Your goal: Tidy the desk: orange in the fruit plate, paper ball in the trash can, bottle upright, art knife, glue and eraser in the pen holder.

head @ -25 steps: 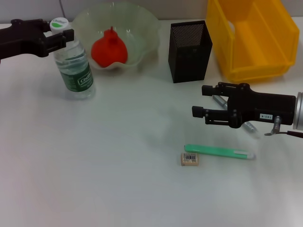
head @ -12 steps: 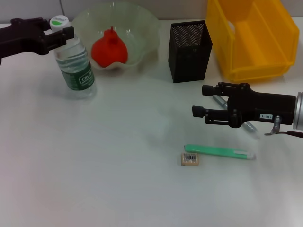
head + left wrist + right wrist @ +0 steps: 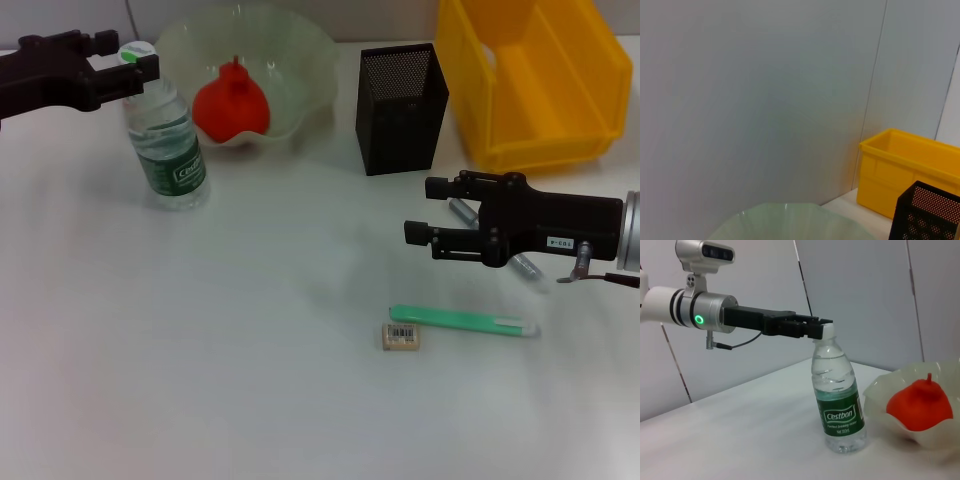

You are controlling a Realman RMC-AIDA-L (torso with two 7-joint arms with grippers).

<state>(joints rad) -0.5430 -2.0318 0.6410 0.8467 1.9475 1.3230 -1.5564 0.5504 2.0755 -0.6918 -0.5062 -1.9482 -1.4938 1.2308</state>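
The water bottle (image 3: 168, 140) stands upright near the far-left part of the white table (image 3: 200, 340), just beside the pale-green fruit plate (image 3: 300, 60). The left tool (image 3: 128, 68) is at the bottle's cap, its fingers opening around it; the right wrist view shows the same, with the left tool (image 3: 816, 328) at the top of the bottle (image 3: 838, 395). The orange (image 3: 231, 103) sits inside the fruit plate, stem tip up.

The black mesh pen holder (image 3: 400, 108) stands upright to the right of the plate, and the yellow trash can (image 3: 530, 80) is beside it at the far-right corner.

The right tool (image 3: 420, 212) hangs above the table in front of the pen holder, its 2 fingers spread apart and holding nothing. Under the right arm lies a clear tube-shaped item (image 3: 462, 212), partly hidden, probably the glue. Nearer the robot, the green art knife (image 3: 463, 320) lies flat on the table, and the small beige eraser (image 3: 402, 337) with its barcode label lies just beside the knife's left end.

The left wrist view shows only the wall, the plate's rim (image 3: 790, 222), the trash can (image 3: 910, 170) and a corner of the pen holder (image 3: 927, 212).
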